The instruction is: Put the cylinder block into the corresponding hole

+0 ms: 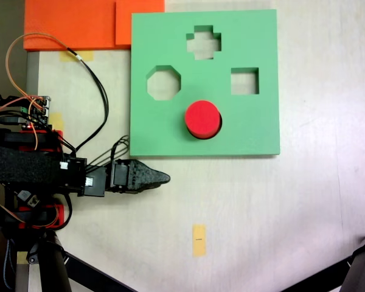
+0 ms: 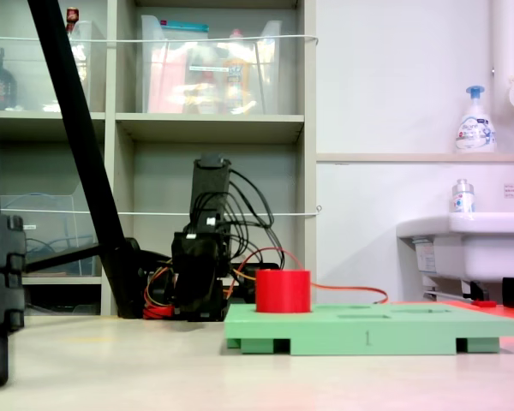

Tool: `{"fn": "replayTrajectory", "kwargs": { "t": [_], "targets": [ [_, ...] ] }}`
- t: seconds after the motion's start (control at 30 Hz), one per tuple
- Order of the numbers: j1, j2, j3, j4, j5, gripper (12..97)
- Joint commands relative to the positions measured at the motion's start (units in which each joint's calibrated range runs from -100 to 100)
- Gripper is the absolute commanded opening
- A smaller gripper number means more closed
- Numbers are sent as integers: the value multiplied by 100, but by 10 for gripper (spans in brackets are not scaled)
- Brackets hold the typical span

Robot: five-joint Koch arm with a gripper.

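Note:
The red cylinder block [image 1: 202, 117] stands upright in the round hole of the green foam board [image 1: 255, 128]; only a dark sliver of the hole [image 1: 207, 137] shows at its lower edge. In the low fixed view the cylinder block [image 2: 283, 291] rises well above the board [image 2: 368, 330]. My gripper [image 1: 165, 177] is off the board, just below its lower left corner, pointing right. Its jaws are part open, though they look like one tapered tip from above, with nothing between them. It is apart from the cylinder. The folded arm [image 2: 201, 257] sits behind the board.
The board also has an octagonal cutout [image 1: 163, 83], a cross cutout [image 1: 204, 42] and a square cutout [image 1: 244, 81]. Orange foam sheets [image 1: 79, 24] lie at the upper left. A yellow tape mark [image 1: 199, 239] is on the table. A tripod leg [image 1: 359, 267] enters at the lower right.

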Motion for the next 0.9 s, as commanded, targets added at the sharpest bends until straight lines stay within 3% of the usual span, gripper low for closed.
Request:
{"fn": "replayTrajectory", "kwargs": {
  "t": [0.0, 0.33, 0.43, 0.57, 0.87],
  "targets": [
    [39, -178, -167, -266, -34, 503],
    [49, -178, -167, -2307, -34, 495],
    [44, -178, -167, -2692, -34, 429],
    [44, -178, -167, -2711, -24, 509],
    [44, -178, -167, -2500, -24, 507]
  ]
}}
